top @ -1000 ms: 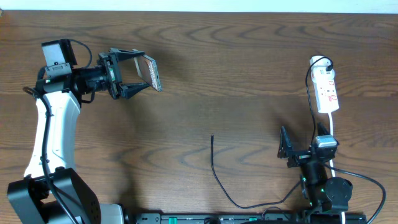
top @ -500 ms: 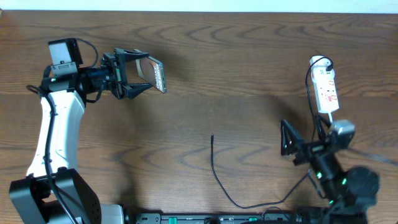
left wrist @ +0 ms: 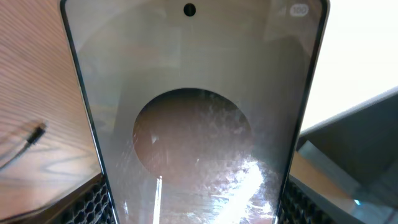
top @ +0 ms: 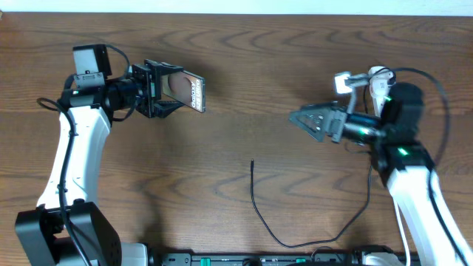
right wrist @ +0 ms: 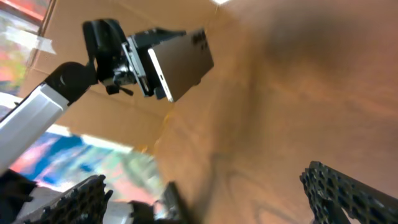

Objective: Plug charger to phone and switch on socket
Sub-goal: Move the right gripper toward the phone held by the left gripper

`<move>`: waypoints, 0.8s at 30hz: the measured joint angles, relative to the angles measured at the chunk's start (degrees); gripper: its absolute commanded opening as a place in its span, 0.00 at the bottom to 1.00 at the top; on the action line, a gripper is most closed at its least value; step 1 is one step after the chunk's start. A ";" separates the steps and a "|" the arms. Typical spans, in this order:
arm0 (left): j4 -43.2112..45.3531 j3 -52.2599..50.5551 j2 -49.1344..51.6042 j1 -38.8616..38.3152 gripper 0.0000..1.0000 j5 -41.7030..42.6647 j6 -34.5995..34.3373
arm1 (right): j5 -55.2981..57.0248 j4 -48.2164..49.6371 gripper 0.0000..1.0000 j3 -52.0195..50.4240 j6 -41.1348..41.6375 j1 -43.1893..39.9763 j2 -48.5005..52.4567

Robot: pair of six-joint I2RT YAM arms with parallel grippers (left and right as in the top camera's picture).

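- Overhead: the left gripper [top: 168, 89] was clenched on the phone [top: 188, 87], holding it up off the wood on edge, near the far-left corner of the counter. The right gripper [top: 304, 124] hung over the right half with its fingers spread and nothing between them. The charger [top: 252, 185] lay near the front edge, its plug tip pointing toward the far edge, well apart from both grippers. The socket [top: 375, 72] sat by the right edge, mostly hidden under the right arm.
- Left wrist: the phone [left wrist: 193, 124] filled the view, its sides pressed between the mesh-textured pads [left wrist: 93, 199]; the charger's tip [left wrist: 34, 134] showed on the wood at left.
- Right wrist: its own fingers [right wrist: 81, 193] stood wide apart and bare, facing the held phone [right wrist: 180, 62].
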 measured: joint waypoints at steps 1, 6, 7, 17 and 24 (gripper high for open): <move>-0.50 0.00 0.00 -0.42 0.07 -1.25 0.00 | -0.70 1.42 0.99 0.00 0.74 1.05 2.36; -6.05 0.04 0.00 -2.86 0.07 -9.84 -0.04 | -2.16 10.16 0.99 -0.07 2.45 8.35 11.78; -7.39 0.04 0.00 -3.39 0.07 -11.43 -0.02 | -1.77 11.89 0.99 -0.02 2.69 10.03 13.16; -11.28 0.04 0.00 -8.20 0.07 -19.61 -0.07 | 8.66 17.25 0.99 -0.02 3.74 21.40 19.30; -14.73 0.04 0.00 -10.40 0.07 -25.16 -0.52 | 13.42 19.93 0.99 -0.02 5.57 24.11 19.30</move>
